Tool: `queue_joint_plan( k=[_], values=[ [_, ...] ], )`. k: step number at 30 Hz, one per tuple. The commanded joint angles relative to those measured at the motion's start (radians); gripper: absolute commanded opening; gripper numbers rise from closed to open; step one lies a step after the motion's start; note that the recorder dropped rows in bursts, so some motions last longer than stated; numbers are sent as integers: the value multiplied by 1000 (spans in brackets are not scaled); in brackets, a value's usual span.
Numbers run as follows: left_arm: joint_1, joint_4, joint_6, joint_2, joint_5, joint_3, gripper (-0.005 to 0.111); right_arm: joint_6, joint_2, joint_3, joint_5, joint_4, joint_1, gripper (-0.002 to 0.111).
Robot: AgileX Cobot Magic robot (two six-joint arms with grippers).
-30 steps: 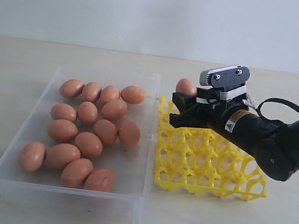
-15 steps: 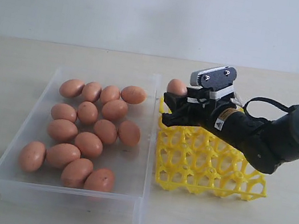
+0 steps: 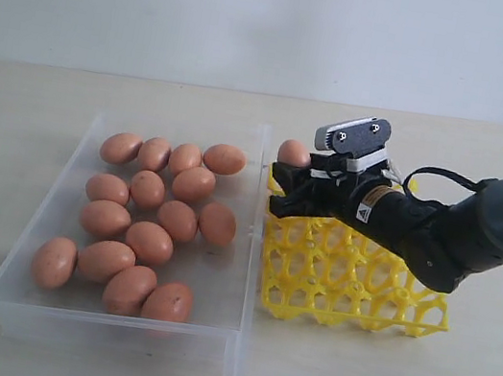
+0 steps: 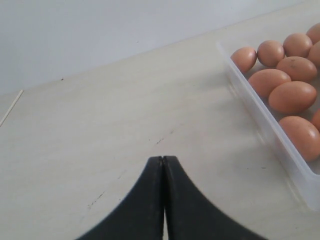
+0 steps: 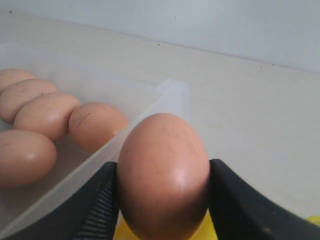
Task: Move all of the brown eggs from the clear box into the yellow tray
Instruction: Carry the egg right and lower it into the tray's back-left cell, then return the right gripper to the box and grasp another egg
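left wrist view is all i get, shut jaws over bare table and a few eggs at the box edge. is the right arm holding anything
Observer: Yes, the right gripper is closed on one brown egg.
Operator: where is it
Observer: Over the yellow tray, at its far corner beside the clear box.
Operator: any eggs in the tray yet
Observer: None in the cells I can see; the arm hides a few.

My right gripper point(image 3: 285, 176) holds one brown egg point(image 3: 293, 151) at the yellow tray point(image 3: 354, 299) corner nearest the clear box point(image 3: 237, 327).
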Motion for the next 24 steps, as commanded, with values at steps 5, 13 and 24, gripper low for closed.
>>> queue_joint_plan(
  k=[5,13,24],
  values=[
    [-2,0,-5,-6,-8,-4,0,-3,5,-6,-2,0,-6,67],
    [-2,0,-5,-6,-8,-4,0,364,-361,-6,627,-148,46,67],
    [-2,0,-5,-6,-8,-4,0,-284,-412,-224,1206,564,393,52]
  ],
)
